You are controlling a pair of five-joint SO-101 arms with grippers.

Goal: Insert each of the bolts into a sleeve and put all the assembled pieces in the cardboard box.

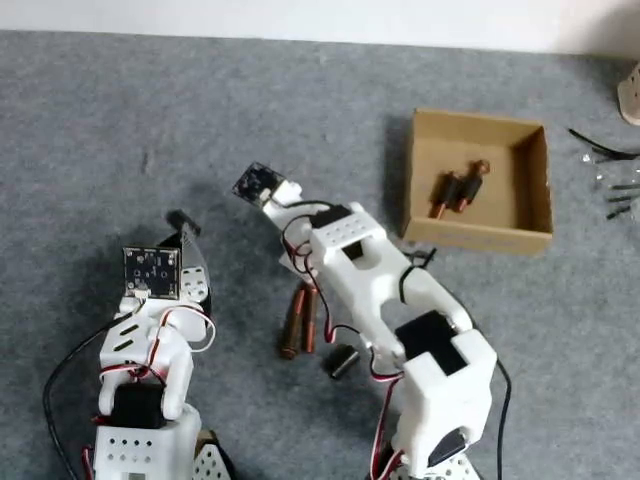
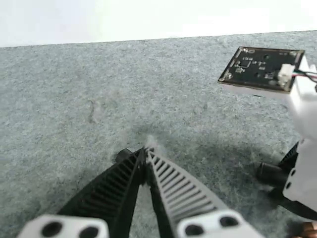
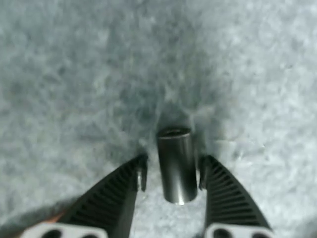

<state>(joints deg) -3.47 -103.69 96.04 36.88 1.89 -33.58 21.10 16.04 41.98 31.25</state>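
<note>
A black sleeve (image 3: 176, 166) lies on the grey carpet between the fingers of my right gripper (image 3: 172, 171), which is open and straddles it without clamping. Two copper bolts (image 1: 300, 320) lie side by side just beside the right arm (image 1: 345, 245), and another black sleeve (image 1: 343, 360) lies close to them. The cardboard box (image 1: 530, 215) stands at the back right with assembled pieces (image 1: 458, 190) inside. My left gripper (image 2: 145, 154) is shut, tips touching, raised over bare carpet at the left (image 1: 185, 228). A small dark bit (image 2: 123, 155) shows beside its tip.
Thin black loose parts (image 1: 612, 180) lie at the right edge past the box, with a pale object (image 1: 630, 90) above them. The right arm's camera board (image 2: 262, 69) is visible from the left wrist. Open carpet lies between the arms and to the far left.
</note>
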